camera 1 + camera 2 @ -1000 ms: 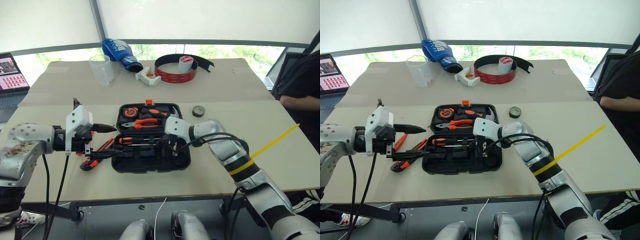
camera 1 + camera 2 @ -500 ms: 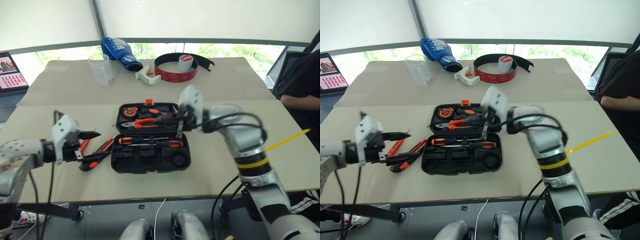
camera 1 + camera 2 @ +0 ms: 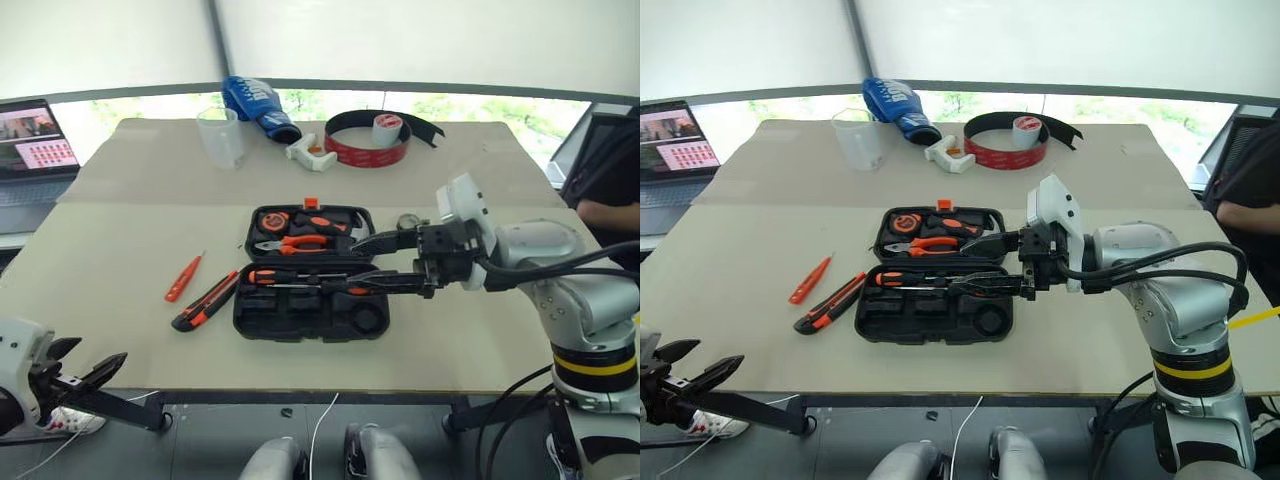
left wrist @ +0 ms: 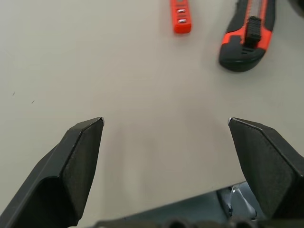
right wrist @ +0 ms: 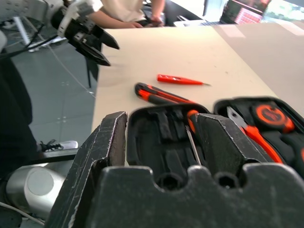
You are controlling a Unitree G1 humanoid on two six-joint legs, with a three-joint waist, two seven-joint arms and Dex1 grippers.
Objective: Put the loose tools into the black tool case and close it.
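The black tool case point(image 3: 300, 326) lies open in the middle of the table. Two long screwdrivers point(image 3: 300, 277) with orange-black handles rest in its near half, pliers and a tape measure in the far half. Left of the case lie the black-orange utility knife point(image 3: 205, 301) and the small orange screwdriver point(image 3: 183, 278). The small dark tape roll point(image 3: 407, 221) sits just right of the case, partly behind my right gripper point(image 3: 350, 264). That gripper hangs open and empty above the case's right side, pointing left. My left gripper point(image 3: 85, 362) is open and empty, low at the table's near left edge.
At the back of the table stand a clear cup point(image 3: 222, 136), a blue boxing glove, a white tool point(image 3: 310, 153) and a red-black tape band point(image 3: 370, 140). A laptop point(image 3: 35, 135) sits far left. A person's arm point(image 3: 605, 215) rests at the right edge.
My right gripper opened, rose out of the case's near half and drew back right, leaving a screwdriver there. My left gripper pulled away from the knife, down to the table's front left edge.
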